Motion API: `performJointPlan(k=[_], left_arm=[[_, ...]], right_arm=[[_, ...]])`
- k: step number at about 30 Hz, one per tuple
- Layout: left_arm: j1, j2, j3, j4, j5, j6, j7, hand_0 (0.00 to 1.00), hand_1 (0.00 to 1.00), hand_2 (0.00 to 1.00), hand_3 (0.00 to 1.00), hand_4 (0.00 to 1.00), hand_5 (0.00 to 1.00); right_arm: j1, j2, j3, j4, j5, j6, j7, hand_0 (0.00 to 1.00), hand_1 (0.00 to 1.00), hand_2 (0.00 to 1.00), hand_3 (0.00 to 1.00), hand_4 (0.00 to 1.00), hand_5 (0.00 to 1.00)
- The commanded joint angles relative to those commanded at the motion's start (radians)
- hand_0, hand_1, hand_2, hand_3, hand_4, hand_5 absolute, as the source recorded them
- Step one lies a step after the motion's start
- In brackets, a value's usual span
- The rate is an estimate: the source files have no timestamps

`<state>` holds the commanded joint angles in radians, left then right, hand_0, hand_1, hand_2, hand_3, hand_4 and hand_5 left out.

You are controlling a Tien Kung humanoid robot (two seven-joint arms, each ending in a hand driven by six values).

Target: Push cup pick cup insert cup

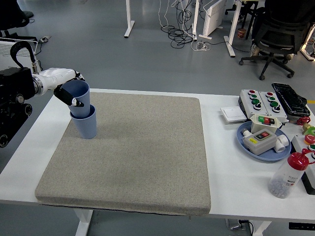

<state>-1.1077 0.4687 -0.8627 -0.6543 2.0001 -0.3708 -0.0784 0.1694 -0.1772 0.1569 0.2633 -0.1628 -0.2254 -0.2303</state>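
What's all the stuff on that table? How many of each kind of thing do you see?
Blue cups: 2, upper cup held by the left hand, lower cup
Grey mat: 1
Blue plate: 1
Button boxes: 3
Red-capped bottle: 1
White switch plate: 1
Total: 9

Lab: button boxes [261, 101], floor cables [182, 34]
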Motion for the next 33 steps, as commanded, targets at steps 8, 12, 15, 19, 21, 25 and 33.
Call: performJointPlan(k=[8, 12, 15, 19, 21, 25, 33], left_arm=[[0.008, -0.009, 0.027, 0.026, -0.022, 0.022, 0.02, 0.45, 0.663, 0.821, 0.782, 0.893, 0.483], [0.01, -0.013, 0.032, 0.033, -0.006, 0.033, 0.026, 0.634, 0.805, 0.957, 0.953, 0.929, 0.543], [0.013, -0.014, 0.035, 0.037, -0.002, 0.049, 0.026, 0.709, 0.847, 0.998, 0.985, 0.971, 0.58], [0.015, -0.018, 0.036, 0.044, 0.003, 0.068, 0.024, 0.709, 0.847, 0.998, 0.985, 0.971, 0.58], [0.018, -0.018, 0.035, 0.045, 0.002, 0.079, 0.022, 0.825, 0.914, 0.998, 0.998, 0.984, 0.581], [0.028, -0.015, 0.025, 0.041, -0.005, 0.098, 0.017, 0.825, 0.914, 0.998, 0.998, 0.984, 0.581], [0.129, 0.0, -0.121, -0.065, -0.152, 0.265, 0.053, 0.717, 0.789, 0.838, 0.853, 0.687, 0.873]], right_arm=[[0.003, -0.001, -0.003, 0.0, 0.003, 0.001, 0.001, 0.704, 0.642, 0.658, 0.588, 0.084, 0.463], [0.005, -0.001, -0.004, 0.0, 0.005, 0.001, 0.002, 0.704, 0.642, 0.658, 0.587, 0.084, 0.465], [0.004, -0.001, -0.006, 0.0, 0.009, 0.0, 0.003, 0.704, 0.642, 0.658, 0.587, 0.084, 0.463], [0.006, -0.002, -0.007, 0.0, 0.009, 0.0, 0.003, 0.704, 0.642, 0.658, 0.587, 0.084, 0.463], [0.006, -0.002, -0.007, 0.0, 0.01, 0.0, 0.003, 0.704, 0.642, 0.658, 0.587, 0.084, 0.463], [0.006, -0.002, -0.008, 0.0, 0.011, 0.0, 0.004, 0.704, 0.642, 0.658, 0.587, 0.084, 0.463], [0.006, -0.002, -0.013, -0.001, 0.02, 0.0, 0.008, 0.704, 0.641, 0.657, 0.587, 0.084, 0.463]])
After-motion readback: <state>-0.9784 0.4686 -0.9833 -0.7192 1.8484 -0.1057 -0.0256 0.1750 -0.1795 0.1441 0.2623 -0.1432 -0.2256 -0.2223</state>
